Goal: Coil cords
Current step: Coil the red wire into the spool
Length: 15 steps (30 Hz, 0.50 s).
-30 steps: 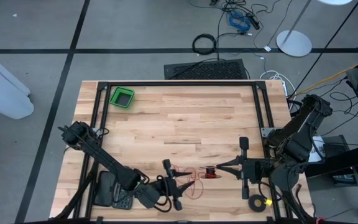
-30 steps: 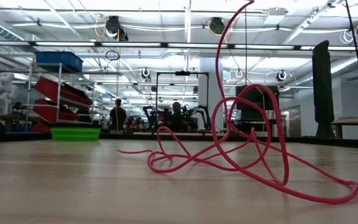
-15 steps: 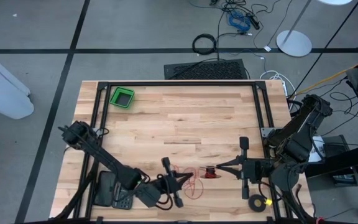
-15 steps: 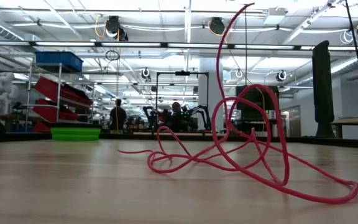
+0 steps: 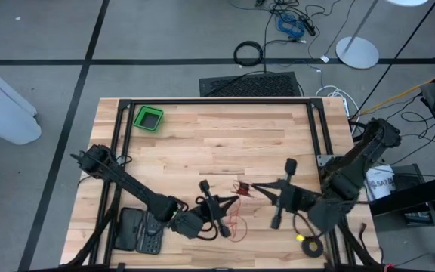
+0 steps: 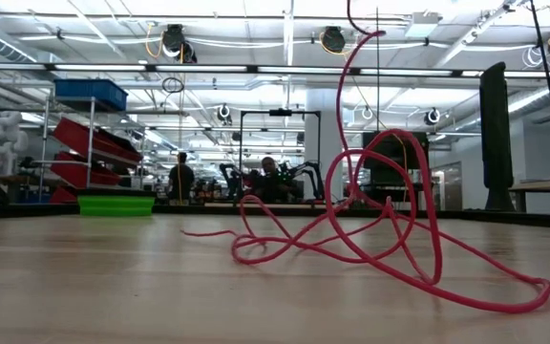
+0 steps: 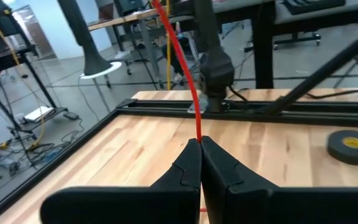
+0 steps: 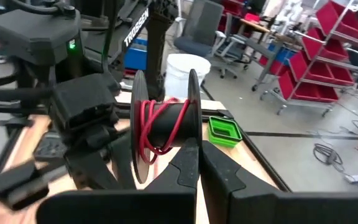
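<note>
The cord is thin and red. Part of it is wound on a small black spool (image 8: 166,124), and the rest lies in loose loops (image 6: 390,239) on the table near its front edge (image 5: 236,224). One strand climbs out of the top of the low view. My right gripper (image 8: 197,148) is shut on the spool (image 5: 241,187), above the table's near middle. My left gripper (image 7: 200,140) is shut on a strand of the cord, just left of the spool in the high view (image 5: 230,202). Neither gripper shows in the low view. My left gripper pinches a single strand of the red cord (image 7: 198,132) between its two fingertips. The fingers lie about level, coming from the table's near left. From the fingertips the strand runs on, almost straight, toward the other arm. My right gripper's shut fingertips meet at the rim of one spool flange (image 8: 194,134); the fingers hide the place of contact. They come about level from the table's right. The spool is lifted clear of the table, its axis across the fingers, with several turns of cord on its core.
A green bin (image 5: 148,119) stands at the table's far left. A flat black tape ring (image 5: 312,245) lies at the near right, also seen in the left wrist view (image 7: 353,145). A black frame (image 5: 217,100) runs along the table's edges. People stand in the room beyond the table.
My left gripper has shut on the cord strand and gone toward the table's far edge. My right gripper has carried the spool left and toward the far edge, turning as it went. The rising strand has shifted; the loops on the table have hardly moved.
</note>
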Motion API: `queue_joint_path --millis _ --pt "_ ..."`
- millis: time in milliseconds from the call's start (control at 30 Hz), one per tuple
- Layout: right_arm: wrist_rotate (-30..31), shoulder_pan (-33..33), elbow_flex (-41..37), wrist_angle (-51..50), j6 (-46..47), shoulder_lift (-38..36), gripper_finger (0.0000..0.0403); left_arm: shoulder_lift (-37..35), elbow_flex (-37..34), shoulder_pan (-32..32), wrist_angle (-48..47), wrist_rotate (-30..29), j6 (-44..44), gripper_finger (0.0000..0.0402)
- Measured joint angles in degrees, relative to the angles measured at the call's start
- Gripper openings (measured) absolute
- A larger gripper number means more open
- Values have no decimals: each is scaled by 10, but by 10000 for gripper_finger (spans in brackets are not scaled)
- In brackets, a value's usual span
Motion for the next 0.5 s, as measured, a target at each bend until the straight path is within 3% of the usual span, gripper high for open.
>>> queue_joint_path --millis 167,500 --pt "-2 -27 0 48 -35 28 0 0 0 12 1 1 0 2" --pt "29 -72 0 46 -43 70 0 0 0 11 13 4 0 2"
